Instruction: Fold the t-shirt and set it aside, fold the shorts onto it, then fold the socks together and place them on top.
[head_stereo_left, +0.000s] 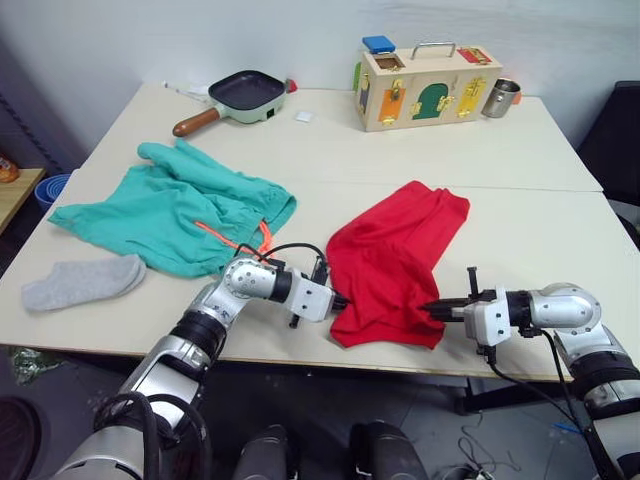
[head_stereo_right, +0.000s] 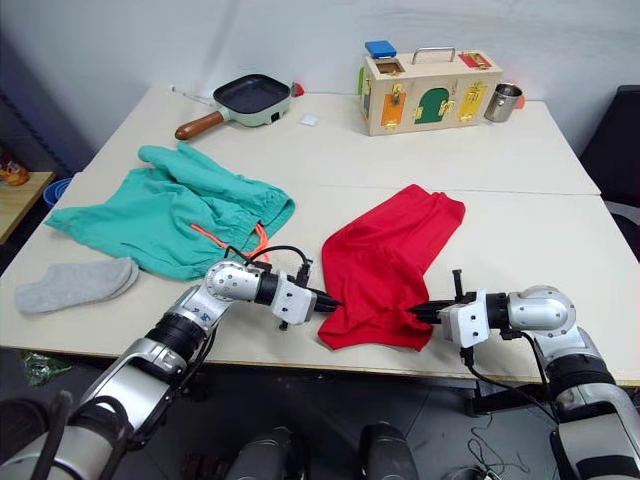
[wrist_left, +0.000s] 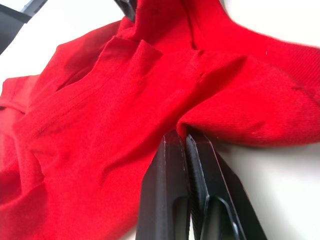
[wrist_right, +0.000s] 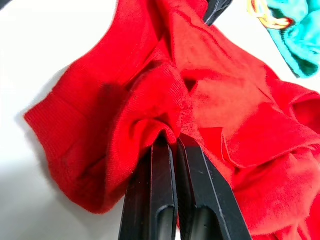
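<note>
The red t-shirt (head_stereo_left: 395, 260) lies crumpled near the table's front edge, reaching back toward the middle. My left gripper (head_stereo_left: 340, 300) is shut on its near left edge; in the left wrist view the fingers (wrist_left: 175, 165) pinch a fold of red cloth (wrist_left: 125, 100). At the shirt's near right edge my right gripper (head_stereo_left: 428, 309) is shut as well, its fingers (wrist_right: 167, 165) clamping a bunched ribbed fold (wrist_right: 150, 100). The teal shorts (head_stereo_left: 170, 205) with an orange drawstring (head_stereo_left: 230, 238) lie spread to the left. Grey socks (head_stereo_left: 85, 281) rest at the front left.
At the back of the table (head_stereo_left: 520, 240) stand a frying pan (head_stereo_left: 240, 95), a wooden latch box (head_stereo_left: 425, 85) and a metal cup (head_stereo_left: 500, 97). A seam runs across the tabletop. A dark chair (head_stereo_left: 620, 140) stands at the right.
</note>
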